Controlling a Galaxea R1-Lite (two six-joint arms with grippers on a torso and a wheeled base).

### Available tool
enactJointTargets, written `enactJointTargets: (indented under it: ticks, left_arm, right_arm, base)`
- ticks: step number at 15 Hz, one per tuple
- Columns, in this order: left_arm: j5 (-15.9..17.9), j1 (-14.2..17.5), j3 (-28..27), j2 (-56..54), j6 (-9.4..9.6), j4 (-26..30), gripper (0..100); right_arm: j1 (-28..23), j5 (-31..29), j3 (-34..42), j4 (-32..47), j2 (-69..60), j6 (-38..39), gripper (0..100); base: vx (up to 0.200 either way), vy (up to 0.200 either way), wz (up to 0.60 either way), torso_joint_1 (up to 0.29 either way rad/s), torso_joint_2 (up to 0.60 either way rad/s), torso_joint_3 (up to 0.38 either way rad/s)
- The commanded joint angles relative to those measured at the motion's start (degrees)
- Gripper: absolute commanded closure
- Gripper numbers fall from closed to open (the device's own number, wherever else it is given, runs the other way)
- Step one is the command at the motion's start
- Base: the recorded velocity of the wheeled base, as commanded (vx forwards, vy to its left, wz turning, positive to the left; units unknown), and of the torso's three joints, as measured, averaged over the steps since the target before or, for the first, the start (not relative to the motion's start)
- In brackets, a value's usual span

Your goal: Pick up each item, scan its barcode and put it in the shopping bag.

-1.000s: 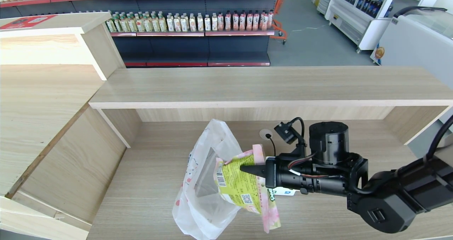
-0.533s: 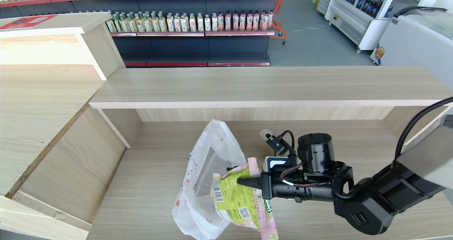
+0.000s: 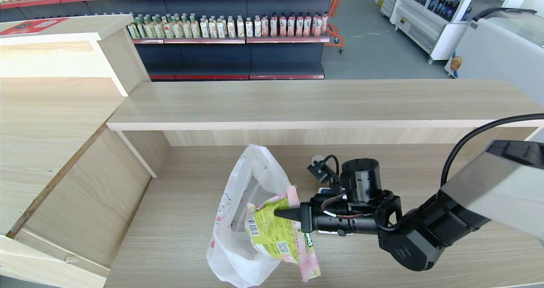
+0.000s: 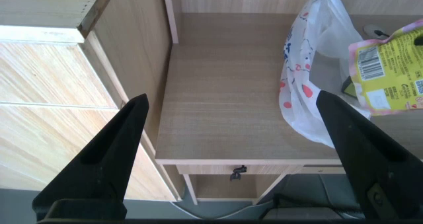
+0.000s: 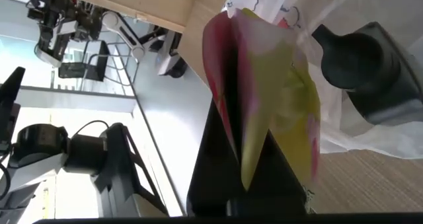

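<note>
Shifted leftward: right gripper [image 3: 284, 213], clamped on one snack pouch [image 3: 272, 232], lower centre of frame, against the mouth of one shopping bag [image 3: 229, 254]. Pouch long axis runs top-to-bottom, leaning lower right; barcode edge faces left. Left gripper [image 4: 231, 158] spread wide.

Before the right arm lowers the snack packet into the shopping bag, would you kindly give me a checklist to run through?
1. Grip: right pincer shut on snack packet: ok.
2. Standing: shopping bag upright: ok.
3. Alignment: packet lined up with the bag's mouth: cannot tell.
4. Scan: the packet's barcode already scanned: cannot tell.
5. Clearance: left pincer open, apart from the bag: ok.
</note>
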State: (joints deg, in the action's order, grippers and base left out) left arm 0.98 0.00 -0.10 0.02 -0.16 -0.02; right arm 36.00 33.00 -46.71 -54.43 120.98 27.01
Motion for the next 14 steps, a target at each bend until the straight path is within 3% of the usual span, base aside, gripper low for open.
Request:
enactJointTargets:
  ticks: [1,6,13,14]
  left_arm:
    - [0.0,0.0,0.0,0.0,-0.02,-0.1,0]
    - [0.1,0.0,0.0,0.0,-0.02,-0.1,0]
    - [0.1,0.0,0.0,0.0,-0.02,0.0,0]
    - [0.1,0.0,0.0,0.0,-0.02,-0.1,0]
  right_arm:
    - [-0.2,0.7,-2.2,-0.1,1.0,0.8,100]
    - [-1.0,1.5,-7.1,0.0,2.7,3.9,100]
    - [-0.8,1.5,-8.0,-0.1,5.1,3.3,100]
    - [-0.8,1.5,-8.0,-0.1,5.1,3.3,0]
  base:
    - [0.000,0.000,0.00,0.000,0.00,0.000]
    - [0.000,0.000,0.00,0.000,0.00,0.000]
    - [0.000,0.000,0.00,0.000,0.00,0.000]
    - [0.000,0.000,0.00,0.000,0.00,0.000]
